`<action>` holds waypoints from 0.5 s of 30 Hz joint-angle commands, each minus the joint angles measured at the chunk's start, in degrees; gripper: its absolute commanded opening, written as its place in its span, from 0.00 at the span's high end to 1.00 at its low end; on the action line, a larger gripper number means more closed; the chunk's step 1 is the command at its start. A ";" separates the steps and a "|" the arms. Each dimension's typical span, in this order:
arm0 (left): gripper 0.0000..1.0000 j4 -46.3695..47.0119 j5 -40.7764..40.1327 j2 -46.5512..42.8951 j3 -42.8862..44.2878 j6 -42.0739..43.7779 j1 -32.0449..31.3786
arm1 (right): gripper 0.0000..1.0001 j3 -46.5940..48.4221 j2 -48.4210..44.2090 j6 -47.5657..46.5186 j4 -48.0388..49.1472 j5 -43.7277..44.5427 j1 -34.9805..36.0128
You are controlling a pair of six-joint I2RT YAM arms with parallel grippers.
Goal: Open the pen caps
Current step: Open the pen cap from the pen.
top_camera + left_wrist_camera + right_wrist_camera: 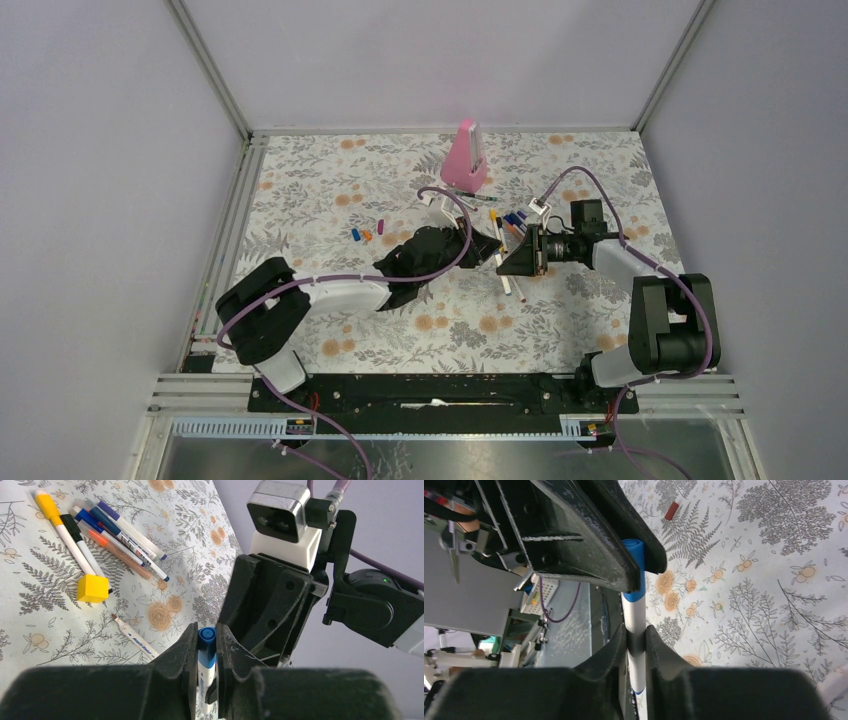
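Top view, grippers: the left gripper [488, 250] and right gripper [510, 258] meet tip to tip above the middle of the flowered table [330, 200]. The pen between them is too small to make out here.
Top view, other pens: a cluster of capped pens [512, 220] lies just behind the grippers. A few loose caps [364, 233] lie well apart to the left.
Left wrist view, grip: the left fingers are clamped on a blue cap [206, 635], whose rounded end pokes out past the fingertips.
Left wrist view, pen: a white barrel [205, 675] runs back from the cap between the fingers.
Right wrist view, grip: the right fingers press against either side of the white barrel, just below the blue cap, so each gripper holds one end of the same pen.
Right wrist view, table: a single red cap [671, 511] lies alone on the cloth, far from the pen.
Handling, judged: the pen is likely light, stiff, smooth plastic. The cap is short and probably slippery, so grip it squarely around its middle. Hold the barrel close to the joint and pull straight along the pen's axis, because a tilted pull could let the cap slip out.
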 commanded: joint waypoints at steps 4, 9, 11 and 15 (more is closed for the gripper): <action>1.00 6.63 -3.14 -1.26 1.65 0.39 -1.18 | 1.00 -0.14 -1.64 6.95 7.00 -1.52 1.32; 1.00 10.05 -8.30 -4.11 1.37 3.80 -1.10 | 1.00 0.14 -2.00 6.99 6.58 -1.89 1.42; 1.00 10.17 -11.02 -5.36 2.22 6.07 -1.10 | 1.00 0.31 -1.95 6.44 5.76 -1.62 1.44; 1.00 10.82 -16.27 -6.98 3.61 10.04 -0.73 | 1.00 1.09 -2.09 3.44 2.34 -0.51 1.89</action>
